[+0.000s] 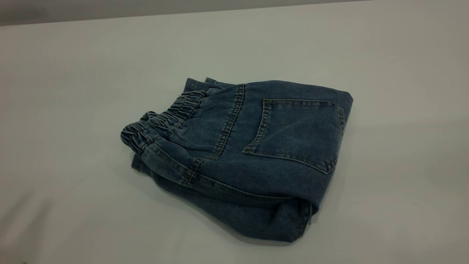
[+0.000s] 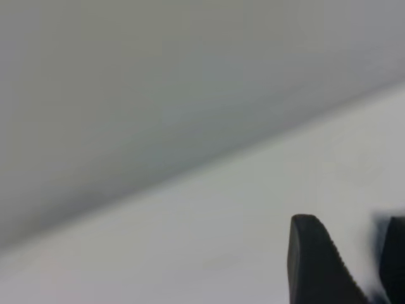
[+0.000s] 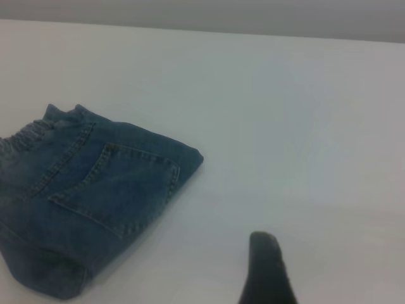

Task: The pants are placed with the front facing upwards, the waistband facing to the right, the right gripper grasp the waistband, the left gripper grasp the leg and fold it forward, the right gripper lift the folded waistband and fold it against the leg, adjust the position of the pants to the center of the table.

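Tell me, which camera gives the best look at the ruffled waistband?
The exterior view: the waistband shows whole, gathered, at the left end of the folded pants. The right wrist view catches only a sliver of it at the picture's edge. The left wrist view shows none.

You've got nothing to read here: no label, brand, number or sign shows on the pants (image 1: pixel 249 154), not on the waistband (image 1: pixel 165 119), nor on the table (image 1: pixel 384 55) in any of the three views.
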Available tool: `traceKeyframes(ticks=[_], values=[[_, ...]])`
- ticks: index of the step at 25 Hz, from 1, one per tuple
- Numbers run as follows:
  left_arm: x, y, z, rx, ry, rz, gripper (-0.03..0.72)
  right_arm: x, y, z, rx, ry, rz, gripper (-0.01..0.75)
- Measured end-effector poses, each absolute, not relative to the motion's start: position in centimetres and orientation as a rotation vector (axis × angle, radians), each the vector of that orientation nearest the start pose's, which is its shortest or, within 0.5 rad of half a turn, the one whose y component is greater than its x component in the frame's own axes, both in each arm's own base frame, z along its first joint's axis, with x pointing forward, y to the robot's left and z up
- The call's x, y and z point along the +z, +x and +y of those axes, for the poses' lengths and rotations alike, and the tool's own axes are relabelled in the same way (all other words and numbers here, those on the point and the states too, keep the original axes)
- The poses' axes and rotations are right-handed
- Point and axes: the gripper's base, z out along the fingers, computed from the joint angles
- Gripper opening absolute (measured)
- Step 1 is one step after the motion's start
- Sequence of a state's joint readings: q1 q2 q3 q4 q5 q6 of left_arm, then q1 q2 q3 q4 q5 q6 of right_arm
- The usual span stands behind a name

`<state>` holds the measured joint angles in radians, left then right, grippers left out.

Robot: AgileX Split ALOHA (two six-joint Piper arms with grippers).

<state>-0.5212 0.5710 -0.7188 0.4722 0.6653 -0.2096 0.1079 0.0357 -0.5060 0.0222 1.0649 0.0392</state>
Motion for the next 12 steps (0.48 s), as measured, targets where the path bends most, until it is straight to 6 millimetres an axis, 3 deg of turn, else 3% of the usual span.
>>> traceKeyframes(ticks=[6,12], values=[[33.8,5.1,-2.1,-0.161,0.612,2.047,0.272,27.9,0.0,0.2,0.117,-0.072,2.079,0.412],[30.0,1.9,-1.4,-0.303,0.614,2.201,0.272,27.9,0.0,0.2,0.118,-0.072,2.079,0.412]])
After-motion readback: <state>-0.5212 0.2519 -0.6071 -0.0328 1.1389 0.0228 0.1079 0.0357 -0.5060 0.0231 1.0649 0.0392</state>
